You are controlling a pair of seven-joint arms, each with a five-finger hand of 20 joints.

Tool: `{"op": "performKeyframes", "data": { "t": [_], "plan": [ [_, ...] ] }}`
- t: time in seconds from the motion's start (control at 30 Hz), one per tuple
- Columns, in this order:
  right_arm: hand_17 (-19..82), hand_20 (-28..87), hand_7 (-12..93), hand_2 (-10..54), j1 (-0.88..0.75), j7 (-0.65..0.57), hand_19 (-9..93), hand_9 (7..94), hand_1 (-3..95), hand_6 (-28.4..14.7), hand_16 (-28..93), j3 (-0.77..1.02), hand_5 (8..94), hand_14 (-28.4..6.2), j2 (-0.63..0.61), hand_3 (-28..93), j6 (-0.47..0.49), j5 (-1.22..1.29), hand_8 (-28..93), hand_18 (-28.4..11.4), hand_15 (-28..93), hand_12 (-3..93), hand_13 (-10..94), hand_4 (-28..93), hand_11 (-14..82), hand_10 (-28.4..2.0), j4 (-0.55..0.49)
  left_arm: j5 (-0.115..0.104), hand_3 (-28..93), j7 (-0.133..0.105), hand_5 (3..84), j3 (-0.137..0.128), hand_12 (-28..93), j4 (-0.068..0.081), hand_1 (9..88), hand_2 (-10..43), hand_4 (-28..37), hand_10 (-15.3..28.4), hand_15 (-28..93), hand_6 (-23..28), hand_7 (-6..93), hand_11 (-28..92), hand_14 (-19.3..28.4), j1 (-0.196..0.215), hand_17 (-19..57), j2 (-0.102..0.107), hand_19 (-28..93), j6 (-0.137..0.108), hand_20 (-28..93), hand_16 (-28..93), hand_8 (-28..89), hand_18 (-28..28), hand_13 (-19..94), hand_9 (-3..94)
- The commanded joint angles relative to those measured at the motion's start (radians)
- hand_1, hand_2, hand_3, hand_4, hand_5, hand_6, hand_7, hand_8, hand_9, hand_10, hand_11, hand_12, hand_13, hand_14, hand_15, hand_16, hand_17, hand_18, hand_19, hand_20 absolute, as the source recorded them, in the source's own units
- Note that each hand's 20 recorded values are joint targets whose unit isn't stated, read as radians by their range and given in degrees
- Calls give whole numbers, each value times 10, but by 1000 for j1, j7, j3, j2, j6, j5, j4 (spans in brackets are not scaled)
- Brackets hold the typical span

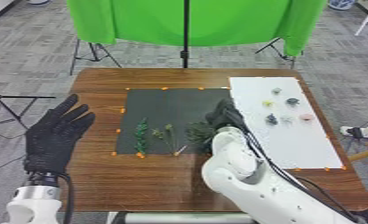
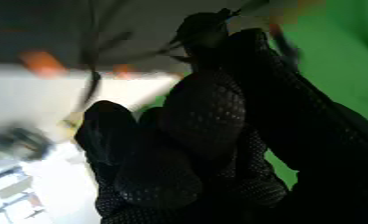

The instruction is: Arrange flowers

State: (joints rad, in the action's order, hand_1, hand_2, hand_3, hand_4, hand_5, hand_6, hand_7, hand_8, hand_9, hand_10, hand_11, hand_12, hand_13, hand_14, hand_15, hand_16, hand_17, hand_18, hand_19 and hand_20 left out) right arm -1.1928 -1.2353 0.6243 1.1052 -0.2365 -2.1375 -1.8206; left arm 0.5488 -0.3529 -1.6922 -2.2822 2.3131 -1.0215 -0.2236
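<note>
Brown wooden surface (image 1: 96, 180) with dark mat (image 1: 176, 95). At the mat's right side: right hand (image 1: 223, 116), with fingers apparently pinching a leafy sprig (image 1: 201, 132). At far left of the mat: left hand (image 1: 52, 137), with fingers extended, empty. Treat sprig as light, springy, easily bent; grip low on the stem, clear of leaves, using minimal pressure.

Sprigs (image 1: 140, 136) lie on a mat (image 1: 167, 107) left of the sheet (image 1: 283, 147) bearing flowers (image 1: 306, 117).

Wooden table (image 1: 154, 186) — dark sheet (image 1: 176, 107), white sheet (image 1: 296, 145)
</note>
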Motion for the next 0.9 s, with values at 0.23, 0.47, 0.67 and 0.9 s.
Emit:
{"op": "performKeyframes", "data": {
  "t": [0.23, 0.47, 0.67, 0.9],
  "plan": [
    [442, 608, 220, -95, -49, -44, 932, 930, 506, -33, 187, 17, 937, -107, -54, 733, 77, -43, 111, -277, 868, 226, 825, -266, 576, -107, -20, -6, 803, -13, 427, 2, 109, -1, 242, 64, -233, 215, 548, 120, 119, 269, 284, 23, -80, 2, 579, -9, 143, -102, -87, 259, 292, 384],
    [455, 626, 267, -67, -68, -12, 932, 937, 429, -12, 195, 21, 937, -121, -77, 767, 158, -58, -12, -283, 865, 197, 844, -253, 606, -108, -50, -14, 804, -40, 426, 14, 109, 9, 242, 64, -232, 215, 548, 119, 119, 268, 284, 7, -80, 21, 579, -3, 143, -102, -87, 259, 292, 384],
    [460, 629, 298, -16, -118, 16, 932, 937, 395, -3, 199, 68, 937, -126, -55, 764, 227, -18, -147, -284, 858, 184, 849, -239, 605, -116, -90, -13, 805, -41, 426, 15, 109, 12, 241, 65, -232, 216, 547, 119, 120, 268, 284, 9, -80, 23, 580, -1, 143, -102, -86, 260, 292, 384],
    [456, 627, 288, 11, -169, 53, 932, 937, 374, -6, 204, 96, 937, -129, -28, 747, 291, -16, -158, -284, 851, 177, 849, -230, 591, -119, -131, -13, 803, -43, 426, 13, 109, 9, 242, 66, -232, 216, 548, 119, 120, 269, 284, 15, -80, 20, 579, -2, 142, -102, -87, 259, 292, 383]
  ]
}}
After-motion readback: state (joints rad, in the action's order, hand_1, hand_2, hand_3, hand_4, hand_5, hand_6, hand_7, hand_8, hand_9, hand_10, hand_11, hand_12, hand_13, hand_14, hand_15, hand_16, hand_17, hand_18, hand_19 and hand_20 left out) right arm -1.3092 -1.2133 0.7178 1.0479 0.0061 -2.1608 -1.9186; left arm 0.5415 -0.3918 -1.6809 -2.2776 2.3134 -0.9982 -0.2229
